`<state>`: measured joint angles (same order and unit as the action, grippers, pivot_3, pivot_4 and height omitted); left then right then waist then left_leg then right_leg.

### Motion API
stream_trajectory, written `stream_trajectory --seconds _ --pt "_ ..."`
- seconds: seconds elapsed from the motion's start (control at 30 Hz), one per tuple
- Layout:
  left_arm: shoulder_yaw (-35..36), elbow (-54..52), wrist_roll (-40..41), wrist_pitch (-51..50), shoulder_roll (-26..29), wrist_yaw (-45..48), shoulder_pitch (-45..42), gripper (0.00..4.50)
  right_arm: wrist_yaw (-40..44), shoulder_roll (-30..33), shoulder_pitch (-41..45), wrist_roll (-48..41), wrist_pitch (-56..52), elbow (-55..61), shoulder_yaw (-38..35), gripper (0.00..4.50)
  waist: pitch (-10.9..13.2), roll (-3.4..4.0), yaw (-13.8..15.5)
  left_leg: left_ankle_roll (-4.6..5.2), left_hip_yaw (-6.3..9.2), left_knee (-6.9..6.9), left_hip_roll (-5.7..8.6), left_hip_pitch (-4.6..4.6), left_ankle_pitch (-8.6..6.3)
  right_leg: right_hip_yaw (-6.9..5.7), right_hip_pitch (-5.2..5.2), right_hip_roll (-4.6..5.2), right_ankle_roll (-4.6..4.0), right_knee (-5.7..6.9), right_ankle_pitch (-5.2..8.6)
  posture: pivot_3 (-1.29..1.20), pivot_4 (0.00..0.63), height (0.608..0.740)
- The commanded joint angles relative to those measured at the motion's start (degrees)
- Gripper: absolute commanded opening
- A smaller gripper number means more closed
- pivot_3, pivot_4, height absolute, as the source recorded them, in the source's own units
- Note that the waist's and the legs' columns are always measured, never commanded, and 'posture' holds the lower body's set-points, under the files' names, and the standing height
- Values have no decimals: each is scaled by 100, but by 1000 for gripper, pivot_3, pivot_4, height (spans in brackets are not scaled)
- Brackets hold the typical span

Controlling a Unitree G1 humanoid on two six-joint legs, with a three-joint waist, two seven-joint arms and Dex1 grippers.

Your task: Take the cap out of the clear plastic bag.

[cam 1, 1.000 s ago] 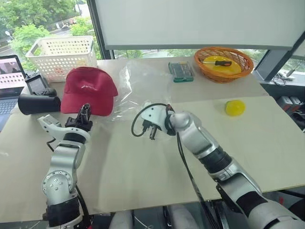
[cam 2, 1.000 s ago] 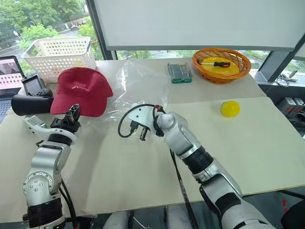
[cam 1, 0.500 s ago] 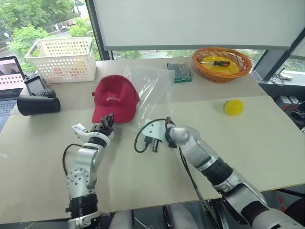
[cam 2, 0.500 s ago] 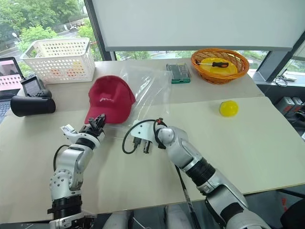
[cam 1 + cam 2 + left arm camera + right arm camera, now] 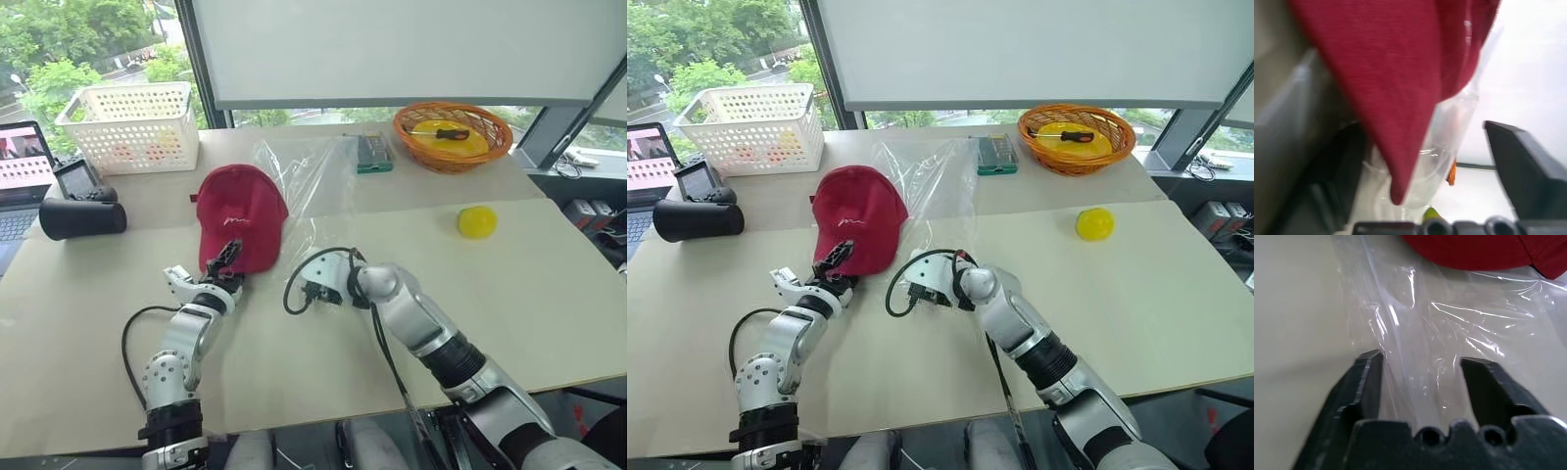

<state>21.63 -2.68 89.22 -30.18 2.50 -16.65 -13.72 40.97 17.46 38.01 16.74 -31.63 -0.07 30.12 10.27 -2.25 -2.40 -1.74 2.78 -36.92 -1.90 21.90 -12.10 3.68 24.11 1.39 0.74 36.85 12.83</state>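
Both grippers' fingers apart: left gripper [image 5: 223, 262] astride the cap [image 5: 240, 215] brim, right gripper [image 5: 1422, 382] over the clear plastic bag [image 5: 318, 181] beside it; I'd back both straight off, snagging neither.

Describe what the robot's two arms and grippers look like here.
Both arms are built of rounded silver-grey metal segments with black joint sections. The left gripper and right gripper each have two chunky black fingers on a pale wrist housing. A thin black cable loops loose beside each wrist and trails along the forearm.
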Motion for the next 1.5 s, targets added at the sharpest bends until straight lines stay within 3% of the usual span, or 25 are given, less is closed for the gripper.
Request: stream_trajectory --seconds 0.03,0.3,0.53,0.6,0.7,0.73,0.83,0.97,1.03,1.2,1.3,1.5 --pt "59 35 -5 -60 -71 -265 95 4500 82 82 17 -75 13 294 -184 4450 -1 -1 1 0 0 0 0 0 0 0 0 0 0 0 0 0 150 736" --pt "2 -569 529 -456 -18 -536 402 4500 708 612 -207 -391 -19 761 -285 4450 0 -1 -1 0 2 0 0 11 0 -1 6 1 2 -8 1 0 150 736" --pt "196 -2292 1569 -902 811 -674 2223 4500 1654 1201 -792 -2540 -1530 1804 -2404 4450 4 -6 -30 -4 -2 6 -5 18 -5 7 18 0 6 -11 4 0 150 736" --pt "350 -2869 914 -1042 1507 -18 2656 4500 1691 1309 -856 -3143 -2011 1693 -3133 4450 7 -7 -1 -6 -5 6 -3 16 -9 9 19 3 4 -10 7 0 150 736" --pt "240 -3548 -1689 -771 2909 1234 3534 4500 1055 1249 -741 -3400 -2291 1064 -4140 4450 11 -16 9 -8 0 4 -6 9 -8 5 19 -8 -52 -12 32 0 150 736" --pt "317 -3469 -2261 -440 2995 1429 3692 4500 668 1164 -673 -3358 -2291 866 -4417 4450 11 -13 2 -9 -3 5 -3 3 -8 12 17 -6 -59 -10 35 0 150 736" --pt "358 -3253 -3276 322 2866 1761 3802 4500 -53 986 -667 -3254 -2061 641 -4710 4450 15 23 -11 -41 -22 9 5 10 -26 30 17 2 -67 -46 40 0 150 736" --pt "285 -2854 -4849 1241 2485 1534 3539 4500 -1016 1074 -1203 -2187 -620 414 -4086 4450 14 20 -13 -14 -29 21 1 48 -18 33 35 1 -44 -82 31 0 150 736" --pt "293 -2525 -5666 1702 2293 1329 3403 4500 -1473 942 -1303 -1925 -60 316 -3975 4450 15 21 -6 -8 -33 31 2 54 -27 36 39 2 3 -86 12 0 150 736" --pt "282 -1842 -6994 2440 1914 936 3018 4500 -2206 686 -1484 -1597 668 -89 -3872 4450 14 18 -17 -1 -44 37 2 63 -37 50 54 4 -13 -84 -4 0 150 736" --pt "402 -1533 -6933 2518 1629 923 2761 4500 -2425 638 -1589 -1587 977 -197 -3926 4450 14 18 6 -1 -46 36 3 59 -37 51 51 5 -1 -82 -1 0 150 736" --pt "417 -1138 -7084 2717 1590 1422 2767 4500 -2586 640 -1678 -1703 1310 -414 -4019 4450 14 18 -18 -1 -48 29 4 52 -37 52 42 7 22 -77 7 0 150 736"
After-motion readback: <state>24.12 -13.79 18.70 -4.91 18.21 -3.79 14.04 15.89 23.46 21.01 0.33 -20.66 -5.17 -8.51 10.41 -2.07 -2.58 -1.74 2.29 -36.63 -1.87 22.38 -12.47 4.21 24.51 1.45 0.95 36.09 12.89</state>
